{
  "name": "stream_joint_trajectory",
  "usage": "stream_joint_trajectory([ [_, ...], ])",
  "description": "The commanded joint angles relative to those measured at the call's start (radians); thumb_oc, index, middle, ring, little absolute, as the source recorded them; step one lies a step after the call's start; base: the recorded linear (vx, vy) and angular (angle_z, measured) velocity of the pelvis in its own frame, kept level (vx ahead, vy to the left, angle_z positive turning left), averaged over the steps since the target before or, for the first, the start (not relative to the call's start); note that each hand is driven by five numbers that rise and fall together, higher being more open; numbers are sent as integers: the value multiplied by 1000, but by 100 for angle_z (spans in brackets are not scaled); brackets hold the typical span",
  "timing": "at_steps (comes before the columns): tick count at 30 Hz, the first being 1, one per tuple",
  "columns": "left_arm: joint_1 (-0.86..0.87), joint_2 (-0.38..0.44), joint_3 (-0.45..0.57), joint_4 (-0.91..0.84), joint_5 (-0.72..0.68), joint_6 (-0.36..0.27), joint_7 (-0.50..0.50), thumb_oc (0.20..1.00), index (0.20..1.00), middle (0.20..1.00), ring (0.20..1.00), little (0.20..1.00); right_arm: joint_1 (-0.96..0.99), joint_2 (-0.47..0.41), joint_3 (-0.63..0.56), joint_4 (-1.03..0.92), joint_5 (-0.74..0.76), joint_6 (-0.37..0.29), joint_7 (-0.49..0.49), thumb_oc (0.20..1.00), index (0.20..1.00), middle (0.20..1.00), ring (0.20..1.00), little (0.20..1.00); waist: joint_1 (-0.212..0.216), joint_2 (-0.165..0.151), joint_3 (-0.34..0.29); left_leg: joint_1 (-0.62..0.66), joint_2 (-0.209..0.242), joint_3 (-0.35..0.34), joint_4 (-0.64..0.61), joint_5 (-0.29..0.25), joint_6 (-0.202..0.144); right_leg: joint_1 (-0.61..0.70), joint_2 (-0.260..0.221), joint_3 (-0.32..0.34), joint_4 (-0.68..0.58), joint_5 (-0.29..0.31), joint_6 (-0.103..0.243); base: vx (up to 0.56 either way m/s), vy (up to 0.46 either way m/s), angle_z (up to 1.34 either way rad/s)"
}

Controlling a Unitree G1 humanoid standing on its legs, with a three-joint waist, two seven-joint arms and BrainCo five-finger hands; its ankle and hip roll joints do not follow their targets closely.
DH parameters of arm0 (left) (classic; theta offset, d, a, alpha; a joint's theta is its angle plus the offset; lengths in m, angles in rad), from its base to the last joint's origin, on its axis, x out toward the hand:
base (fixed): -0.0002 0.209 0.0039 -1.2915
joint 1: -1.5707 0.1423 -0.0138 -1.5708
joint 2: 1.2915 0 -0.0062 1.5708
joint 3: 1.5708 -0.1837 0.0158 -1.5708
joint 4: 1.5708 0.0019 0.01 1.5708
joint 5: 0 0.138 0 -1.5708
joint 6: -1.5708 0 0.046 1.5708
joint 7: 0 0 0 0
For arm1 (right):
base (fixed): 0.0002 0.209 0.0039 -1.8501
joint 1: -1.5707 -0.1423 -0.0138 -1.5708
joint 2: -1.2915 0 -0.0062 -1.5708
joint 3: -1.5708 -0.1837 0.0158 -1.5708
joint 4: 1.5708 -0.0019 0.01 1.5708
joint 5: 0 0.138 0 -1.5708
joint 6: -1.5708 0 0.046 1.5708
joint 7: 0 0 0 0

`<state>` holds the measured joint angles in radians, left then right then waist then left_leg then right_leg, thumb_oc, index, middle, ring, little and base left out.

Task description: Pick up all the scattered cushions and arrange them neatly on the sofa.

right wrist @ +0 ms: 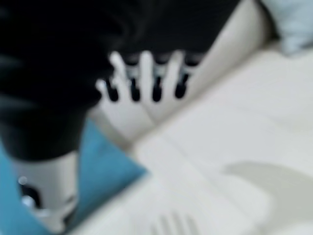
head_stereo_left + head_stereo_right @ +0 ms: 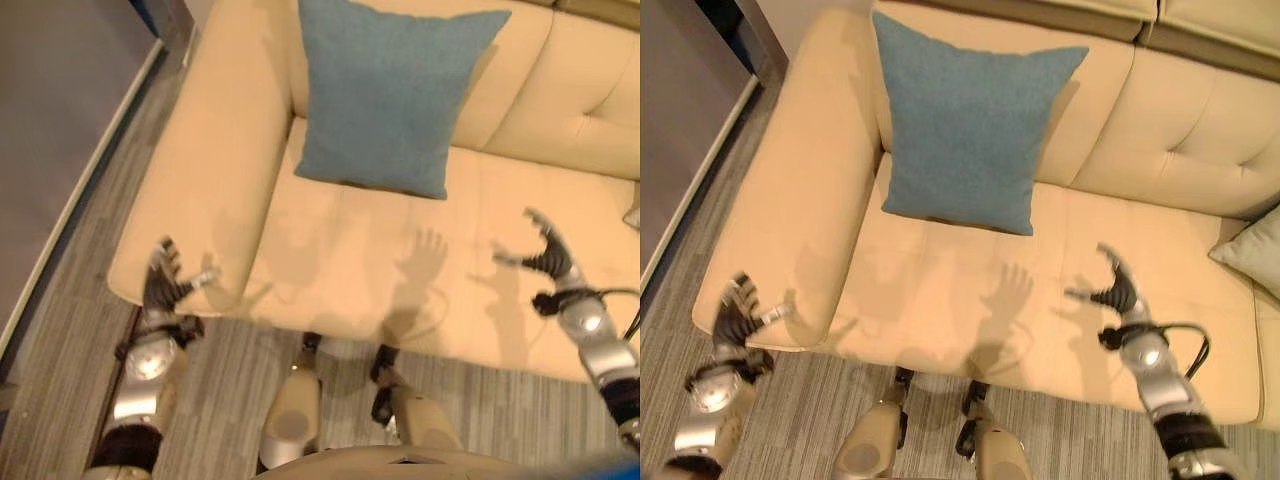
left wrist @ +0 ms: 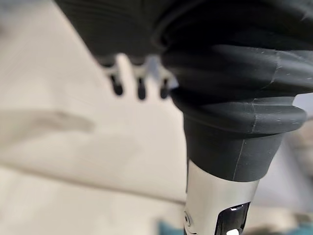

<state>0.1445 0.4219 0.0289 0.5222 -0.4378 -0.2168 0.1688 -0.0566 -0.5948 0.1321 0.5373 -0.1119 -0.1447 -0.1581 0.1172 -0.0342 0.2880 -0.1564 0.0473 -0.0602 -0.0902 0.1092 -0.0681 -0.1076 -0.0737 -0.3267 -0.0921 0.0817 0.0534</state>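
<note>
Over the cream sofa (image 2: 1160,150) seat, your right hand (image 2: 1116,287) hovers with fingers spread wide, thumb apart, holding nothing. Your left hand (image 2: 167,280) hangs by the front of the sofa's armrest (image 2: 215,150), fingers likewise splayed and empty. Leaning upright against the backrest, next to that armrest, you have the blue cushion (image 2: 390,95), bottom edge on the seat. A pale grey cushion (image 2: 1252,250) sits on the seat, well off toward your right. No legible writing anywhere.
</note>
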Motion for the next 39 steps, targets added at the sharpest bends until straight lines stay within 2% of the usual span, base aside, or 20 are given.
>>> stream_joint_trajectory([
  [1, -1, 4, 5, 62, 60, 8, -48, 1000, 1000, 1000, 1000, 1000, 6, -3, 48, 23, -44, -9, 20, 1000, 1000, 1000, 1000, 1000, 0, -34, -101, 44, 11, 12, 56, -52, -22, 76, -35, -31, 21, -56, 95, 60, -38, -1],
  [2, -1, -15, -19, 191, 133, 27, -61, 1000, 1000, 1000, 1000, 1000, 20, 29, 85, 105, -80, -5, 34, 1000, 1000, 1000, 1000, 1000, -3, -31, -122, 74, 20, 19, 49, -50, -23, 101, -27, -24, 14, -63, 92, 38, -43, 0],
  [10, -27, -100, -48, 503, 243, 76, -69, 1000, 1000, 1000, 1000, 1000, 54, 152, 100, 393, -62, 27, 26, 1000, 1000, 1000, 1000, 1000, -31, -16, -158, 121, 47, 25, 48, -28, -41, 155, 6, -9, 5, -96, 73, -50, -54, 2],
  [11, -38, -104, -57, 524, 256, 78, -68, 1000, 1000, 1000, 1000, 1000, 45, 157, 98, 424, -52, 31, 21, 1000, 1000, 1000, 1000, 1000, -29, -17, -152, 110, 34, -3, 101, -40, -41, 150, 4, 9, 5, -89, 71, -267, 36, -22],
  [12, -55, -116, -63, 532, 243, 74, -59, 1000, 1000, 1000, 1000, 1000, 26, 156, 97, 467, -30, 39, 18, 1000, 1000, 1000, 1000, 1000, -19, -28, -134, 96, -34, -119, 237, -96, -36, 128, -10, 51, 5, -63, 67, -237, 44, -25],
  [13, -55, -116, -63, 532, 243, 74, -59, 1000, 1000, 1000, 1000, 1000, 26, 157, 97, 467, -30, 39, 18, 1000, 1000, 1000, 1000, 1000, -20, -28, -135, 95, -34, -120, 237, -96, -36, 127, -10, 51, 5, -63, 67, -246, 71, -36],
  [15, -71, -140, -80, 558, 220, 80, -61, 1000, 1000, 1000, 1000, 1000, 13, 160, 109, 516, -49, 60, 22, 1000, 1000, 1000, 1000, 1000, -29, -17, -146, 157, -71, -227, 244, -133, -21, 72, -18, 118, 33, -26, 76, -268, 159, -89],
  [16, -78, -145, -85, 551, 214, 79, -59, 1000, 1000, 1000, 1000, 1000, 7, 159, 113, 529, -52, 68, 19, 1000, 1000, 1000, 1000, 1000, -35, -9, -145, 160, -79, -234, 219, -144, -12, 50, -21, 134, 41, -12, 83, -326, 197, -128],
  [18, -87, -152, -96, 554, 208, 80, -61, 1000, 1000, 1000, 1000, 1000, -3, 164, 110, 552, -45, 75, 21, 1000, 1000, 1000, 1000, 1000, -45, -7, -142, 169, -83, -220, 190, -162, -2, 24, -29, 147, 51, 4, 90, -184, 104, -65],
  [20, -121, -157, -122, 555, 223, 76, -52, 1000, 1000, 1000, 1000, 1000, -33, 181, 105, 595, -34, 90, 12, 1000, 1000, 1000, 1000, 1000, -53, -15, -129, 177, -129, -196, 154, -203, 32, -51, -71, 155, 51, 74, 128, -398, 208, -56],
  [22, -132, -149, -122, 555, 230, 76, -53, 1000, 1000, 1000, 1000, 1000, -46, 202, 115, 613, -42, 96, 11, 1000, 1000, 1000, 1000, 1000, -47, -19, -112, 167, -134, -154, 154, -204, 46, -88, -90, 139, 46, 87, 147, -411, 122, -150],
  [24, -138, -142, -121, 558, 233, 79, -51, 1000, 1000, 1000, 1000, 1000, -48, 208, 118, 609, -45, 97, 12, 1000, 1000, 1000, 1000, 1000, -41, -20, -102, 156, -131, -133, 165, -202, 53, -103, -90, 121, 70, 70, 146, -295, 43, -101],
  [25, -141, -134, -118, 576, 246, 84, -45, 1000, 1000, 1000, 1000, 1000, -44, 218, 118, 620, -39, 101, 15, 1000, 1000, 1000, 1000, 1000, -21, -12, -91, 139, -118, -74, 177, -190, 65, -85, -100, 40, 165, 14, 129, -285, 51, -105],
  [26, -137, -135, -118, 586, 260, 89, -52, 1000, 1000, 1000, 1000, 1000, -37, 219, 118, 635, -43, 100, 17, 1000, 1000, 1000, 1000, 1000, -15, -9, -95, 137, -113, -53, 171, -180, 71, -66, -103, 19, 198, -12, 116, -353, 58, -151],
  [31, -112, -136, -113, 601, 260, 99, -67, 1000, 1000, 1000, 1000, 1000, -13, 221, 96, 673, -41, 102, 21, 1000, 1000, 1000, 1000, 1000, 4, -4, -136, 136, -88, 1, 141, -159, 89, 16, -75, 13, 302, -111, 85, -119, -45, -95],
  [32, -105, -137, -110, 599, 257, 101, -69, 1000, 1000, 1000, 1000, 1000, -10, 221, 94, 678, -45, 105, 22, 1000, 1000, 1000, 1000, 1000, 19, -2, -147, 130, -80, 23, 136, -154, 89, 45, -85, -21, 301, -123, 84, -152, -205, -78],
  [33, -98, -141, -102, 602, 259, 104, -71, 1000, 1000, 1000, 1000, 1000, -9, 220, 92, 679, -49, 105, 17, 1000, 1000, 1000, 1000, 1000, 52, 1, -161, 126, -55, 63, 125, -160, 79, 100, -117, -114, 304, -148, 95, -157, -153, -79],
  [35, -101, -142, -102, 599, 260, 103, -69, 1000, 1000, 1000, 1000, 1000, -13, 222, 88, 674, -41, 105, 15, 1000, 1000, 1000, 1000, 1000, 72, -6, -156, 120, -46, 105, 122, -146, 75, 132, -127, -160, 254, -129, 100, -160, -224, -82],
  [36, -103, -142, -105, 594, 262, 102, -70, 1000, 1000, 1000, 1000, 1000, -23, 234, 96, 667, -27, 105, 17, 1000, 1000, 1000, 1000, 1000, 65, -21, -158, 121, -39, 123, 99, -132, 63, 127, -96, -105, 197, -123, 107, -125, -352, -113],
  [39, -116, -145, -108, 586, 242, 100, -68, 1000, 1000, 1000, 1000, 1000, -35, 238, 101, 652, 0, 104, 10, 1000, 1000, 1000, 1000, 1000, 48, -23, -151, 122, -16, 149, 90, -119, 49, 123, -69, -64, 121, -104, 104, -34, -261, -82],
])
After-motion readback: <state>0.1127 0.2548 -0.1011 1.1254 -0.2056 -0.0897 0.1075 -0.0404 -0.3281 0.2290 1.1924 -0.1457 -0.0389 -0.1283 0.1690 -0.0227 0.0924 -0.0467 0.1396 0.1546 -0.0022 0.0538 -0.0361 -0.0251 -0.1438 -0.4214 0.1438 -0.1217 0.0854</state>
